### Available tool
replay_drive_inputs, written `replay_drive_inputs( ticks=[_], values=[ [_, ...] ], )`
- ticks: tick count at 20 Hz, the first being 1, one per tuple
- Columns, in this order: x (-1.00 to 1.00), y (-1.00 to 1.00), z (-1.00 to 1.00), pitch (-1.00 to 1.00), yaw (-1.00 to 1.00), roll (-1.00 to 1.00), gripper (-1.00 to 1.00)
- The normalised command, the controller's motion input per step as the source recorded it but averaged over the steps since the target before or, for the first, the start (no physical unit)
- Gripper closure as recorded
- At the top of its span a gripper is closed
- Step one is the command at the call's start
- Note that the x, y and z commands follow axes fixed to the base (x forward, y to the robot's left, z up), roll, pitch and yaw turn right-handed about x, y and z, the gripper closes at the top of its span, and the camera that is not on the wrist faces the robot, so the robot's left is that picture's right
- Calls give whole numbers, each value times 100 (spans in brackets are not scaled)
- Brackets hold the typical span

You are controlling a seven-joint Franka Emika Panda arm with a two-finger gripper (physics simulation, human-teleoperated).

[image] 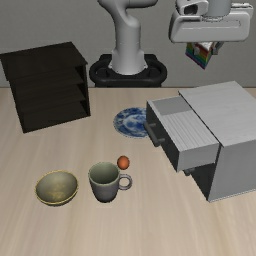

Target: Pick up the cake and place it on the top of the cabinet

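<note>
Up in the top right corner of the exterior view, the cake [203, 54] is a small colourful block that sits tilted right under the white housing of the jaws. Honestly I can't tell if the jaws are clamped on it or hanging loose, since the housing covers the spot where they'd meet it. The cake shows higher in the frame than the grey cabinet [235, 140] and clear of its flat top, so it isn't resting up there. That cabinet stands on the exterior view's right side of the wooden table [150, 225], and its upper drawer [180, 125] is pulled well out toward the exterior view's left. Just beside the drawer's front lies a blue-and-white patterned plate [129, 122], flat on the table. Over on the exterior view's left there's a second piece of furniture, a dark cabinet [45, 85] with horizontal lines across its front. Lower in the view a grey mug [103, 182] stands upright, handle pointing to the exterior view's right, and a little orange-red ball [123, 161] shows just above that handle, near the rim. Left of the mug, near but apart, a yellow-green bowl [57, 188] sits upright. The robot arm [125, 35] rises from its dark base behind the plate.
</note>
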Motion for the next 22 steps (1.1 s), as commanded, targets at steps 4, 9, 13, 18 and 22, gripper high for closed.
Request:
replay_drive_inputs(
  ticks=[4, 9, 13, 18, 22],
  values=[
    [50, 50, 0, 0, 0, 0, 100],
    [100, 0, 0, 0, 0, 0, 100],
    [50, 50, 0, 0, 0, 0, 100],
    [0, 0, 0, 0, 0, 0, -100],
    [0, 0, 0, 0, 0, 0, -100]
  ],
)
